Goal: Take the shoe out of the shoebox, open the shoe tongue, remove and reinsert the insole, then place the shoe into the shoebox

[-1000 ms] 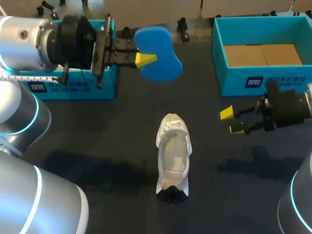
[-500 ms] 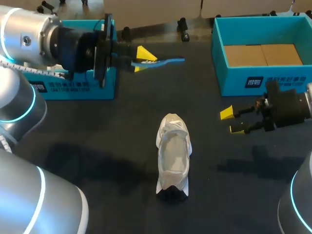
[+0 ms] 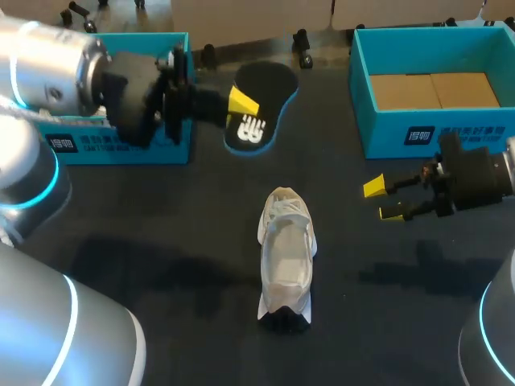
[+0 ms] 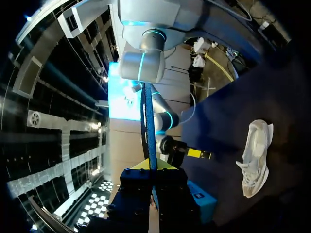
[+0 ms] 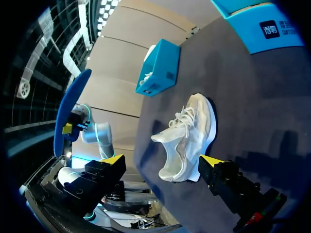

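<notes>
The white shoe sits in the middle of the dark counter. Its open top faces up and its toe points to the far side. Nothing is touching it. The left gripper is up in the air, next to a blue box at the far left. It pinches one long edge of the insole tight between its yellow tips. The insole sticks straight out from the gripper. In the head view its black side shows a white mark and it has a blue edge. The right gripper is over the right side of the counter, apart from the shoe, with its tips spread wide and nothing in them. Just behind it is the open blue shoebox, with brown cardboard lying in the bottom.
</notes>
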